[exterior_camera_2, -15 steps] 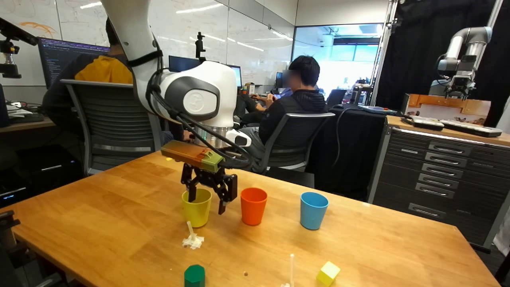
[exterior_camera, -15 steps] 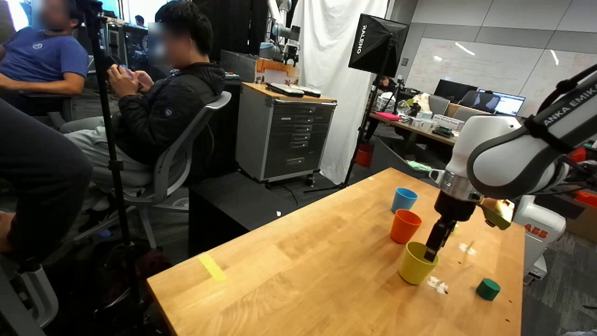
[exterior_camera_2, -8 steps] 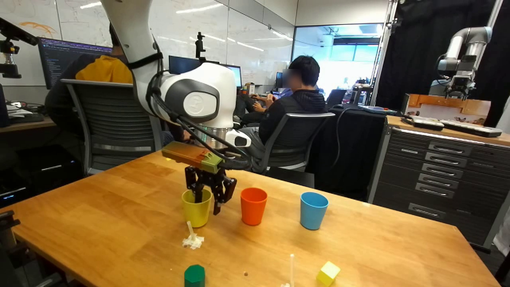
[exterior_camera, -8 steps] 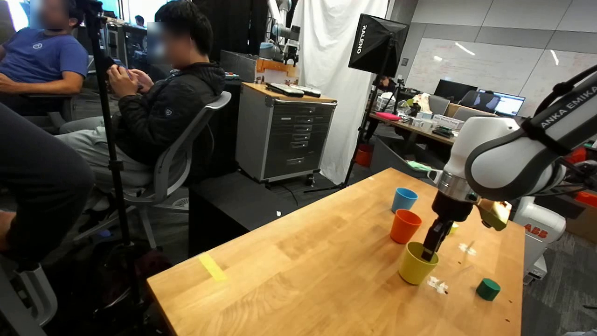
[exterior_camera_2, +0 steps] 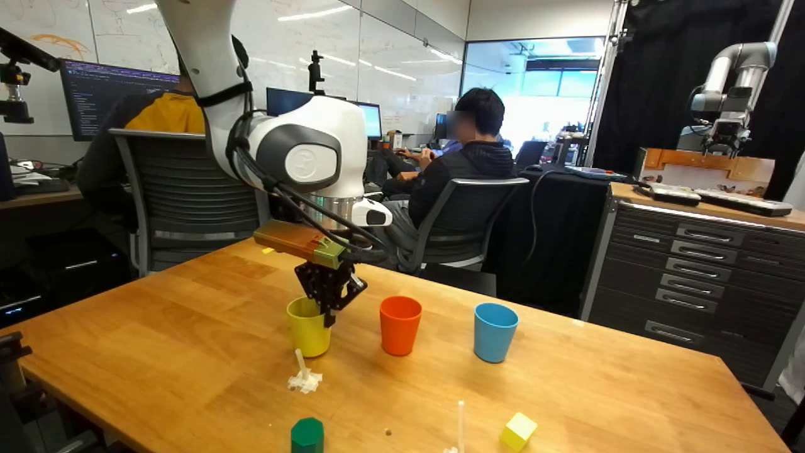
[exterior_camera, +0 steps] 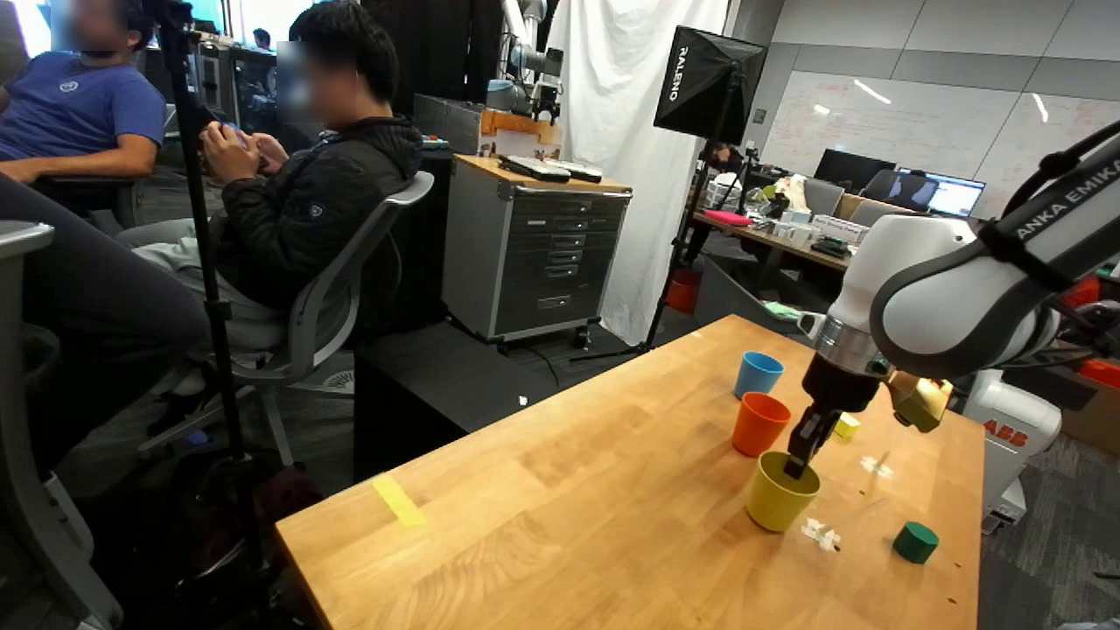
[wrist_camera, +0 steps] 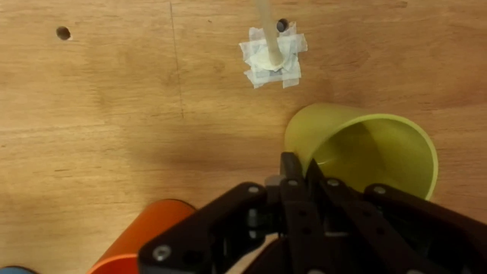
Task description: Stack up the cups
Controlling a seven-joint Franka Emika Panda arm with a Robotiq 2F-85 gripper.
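"Plastic?"

"Looks it: all 3 smooth, round and tapering, the yellow-green cup [exterior_camera_2: 305,335], the orange-red cup [exterior_camera_2: 400,330] and the blue cup [exterior_camera_2: 495,338]."

"Whereabouts?"

"In an exterior view, they line up on the grainy wooden table [exterior_camera_2: 220,340] toward its right corner, the blue nearest that and the far edge."

"Pointing?"

"Mouths up, long axes near vertical."

"Gripper [wrist_camera: 303,161]?"

"Fingers [wrist_camera: 291,165] clamped on the yellow-green cup's rim, 1 inside, 1 outside."
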